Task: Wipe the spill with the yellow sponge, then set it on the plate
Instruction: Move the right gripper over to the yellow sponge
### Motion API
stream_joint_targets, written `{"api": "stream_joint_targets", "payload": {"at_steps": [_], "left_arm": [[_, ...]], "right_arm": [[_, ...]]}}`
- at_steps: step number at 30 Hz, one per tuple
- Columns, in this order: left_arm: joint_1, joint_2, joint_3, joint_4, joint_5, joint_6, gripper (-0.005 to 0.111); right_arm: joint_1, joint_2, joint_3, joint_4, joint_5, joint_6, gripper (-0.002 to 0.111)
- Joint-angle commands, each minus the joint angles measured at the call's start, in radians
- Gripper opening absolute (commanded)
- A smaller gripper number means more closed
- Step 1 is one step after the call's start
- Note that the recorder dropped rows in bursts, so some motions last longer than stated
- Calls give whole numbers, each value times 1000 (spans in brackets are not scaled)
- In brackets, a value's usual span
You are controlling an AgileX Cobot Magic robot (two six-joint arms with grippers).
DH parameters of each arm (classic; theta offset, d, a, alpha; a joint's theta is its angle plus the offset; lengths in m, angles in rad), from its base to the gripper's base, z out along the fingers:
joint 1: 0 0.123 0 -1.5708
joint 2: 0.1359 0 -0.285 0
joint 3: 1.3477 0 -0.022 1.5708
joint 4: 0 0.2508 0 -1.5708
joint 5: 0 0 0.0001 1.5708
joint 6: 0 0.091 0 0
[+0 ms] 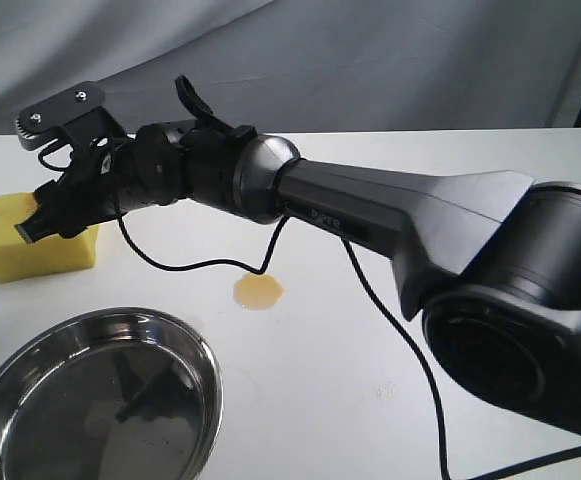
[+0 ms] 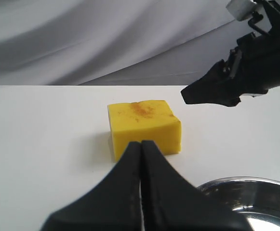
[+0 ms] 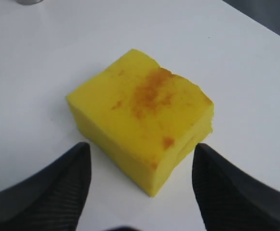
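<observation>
Right end effector [image 1: 38, 212] hangs partly open close to the thick yellow foam sponge [image 3: 140, 110], which sits stained face up on the white tabletop [image 1: 370, 400], near the round stainless-steel plate [image 1: 30, 400]. A small amber puddle [image 1: 258, 290] lies apart from both. Left end effector [image 2: 141, 144] is pinched closed.

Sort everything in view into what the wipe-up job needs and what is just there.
Job:
- yellow sponge, stained on top
- amber spill
- stainless-steel plate
- right gripper, open near the sponge

Just there:
- left gripper, shut, clear of the sponge
- black cable
- white table
- grey backdrop cloth
</observation>
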Motion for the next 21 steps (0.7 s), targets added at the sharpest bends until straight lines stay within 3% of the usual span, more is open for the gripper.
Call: {"api": "stream_joint_targets", "payload": {"at_steps": [1, 13, 21], "left_arm": [[2, -5, 5, 0, -2, -3, 0], [2, -5, 5, 0, -2, -3, 0], [2, -5, 5, 0, -2, -3, 0]], "right_arm": [[-10, 38, -6, 40, -79, 29, 58], [-52, 105, -13, 238, -109, 39, 58], [-109, 198, -254, 270, 142, 42, 58]]}}
